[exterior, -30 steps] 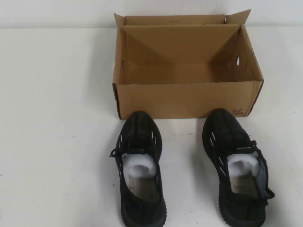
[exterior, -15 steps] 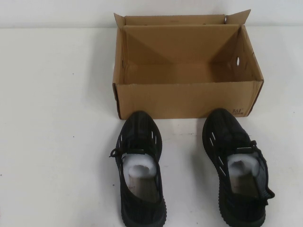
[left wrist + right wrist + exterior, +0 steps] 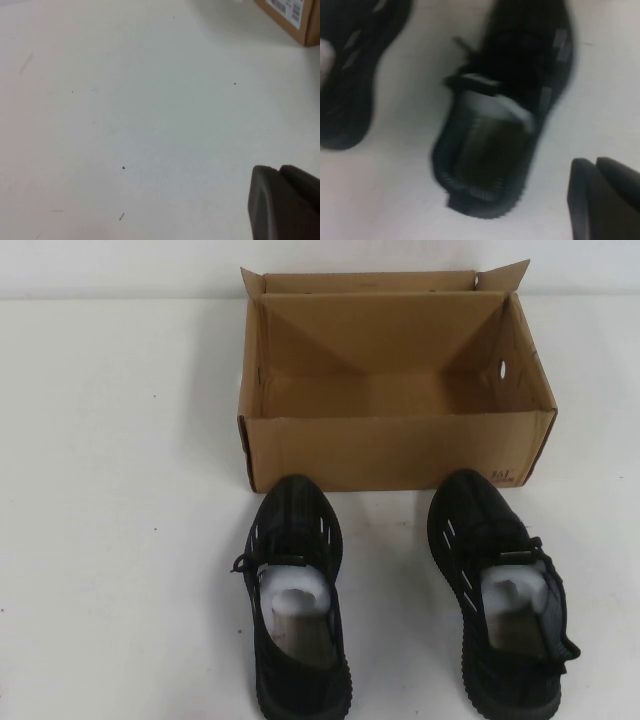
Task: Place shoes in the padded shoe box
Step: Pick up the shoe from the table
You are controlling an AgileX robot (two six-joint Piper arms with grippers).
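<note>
Two black knit sneakers stand on the white table in front of the brown cardboard shoe box, toes toward it. The left shoe and the right shoe both show white stuffing. The box is open with nothing inside. Neither gripper shows in the high view. My right gripper is shut and empty, hovering beside the right shoe; the left shoe is at that view's edge. My left gripper is shut and empty over bare table, with a box corner far off.
The box flaps stand up at the back. The white table stretches to the left and right of the shoes and box. A white label shows on the box side in the left wrist view.
</note>
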